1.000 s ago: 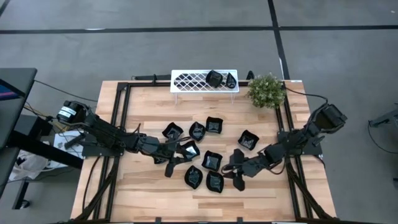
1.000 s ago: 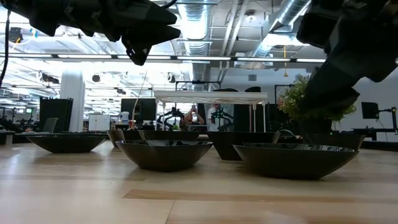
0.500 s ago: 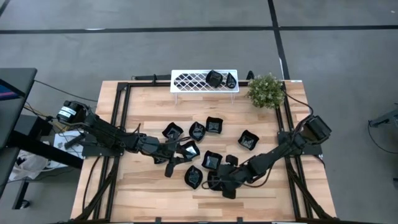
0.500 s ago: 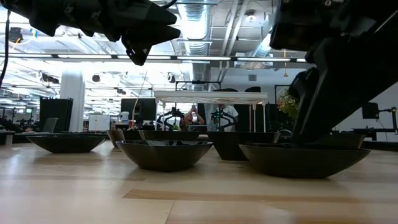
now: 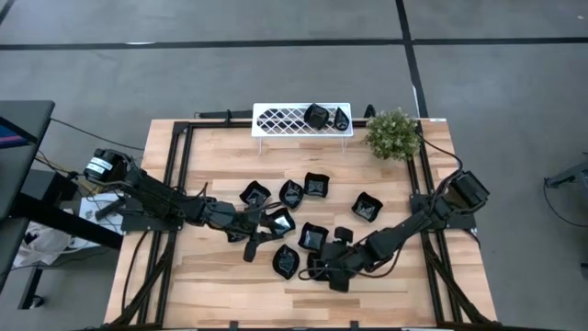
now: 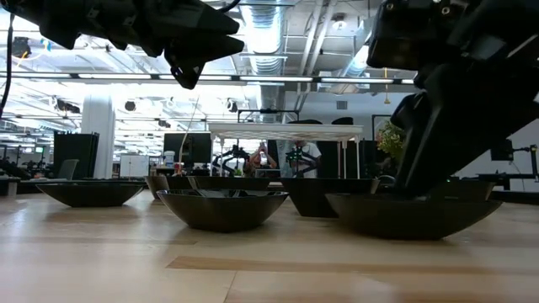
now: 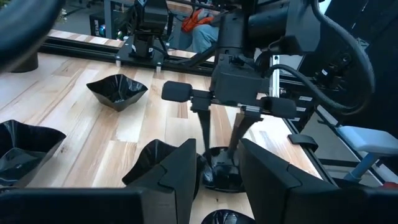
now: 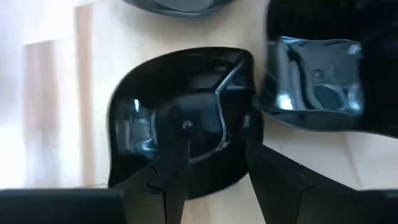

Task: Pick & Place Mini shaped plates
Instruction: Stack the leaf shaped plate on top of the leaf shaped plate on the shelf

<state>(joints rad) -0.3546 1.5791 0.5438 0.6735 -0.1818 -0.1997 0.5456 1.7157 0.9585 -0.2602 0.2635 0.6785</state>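
Straddling the rim of a black mini plate [image 5: 317, 268] at the bench's [image 5: 386, 280] near edge, the right end effector [image 5: 323, 269] stood unclenched, with two plates [image 5: 326, 117] on the far white lattice rack [image 5: 280, 119] and some ten left scattered.
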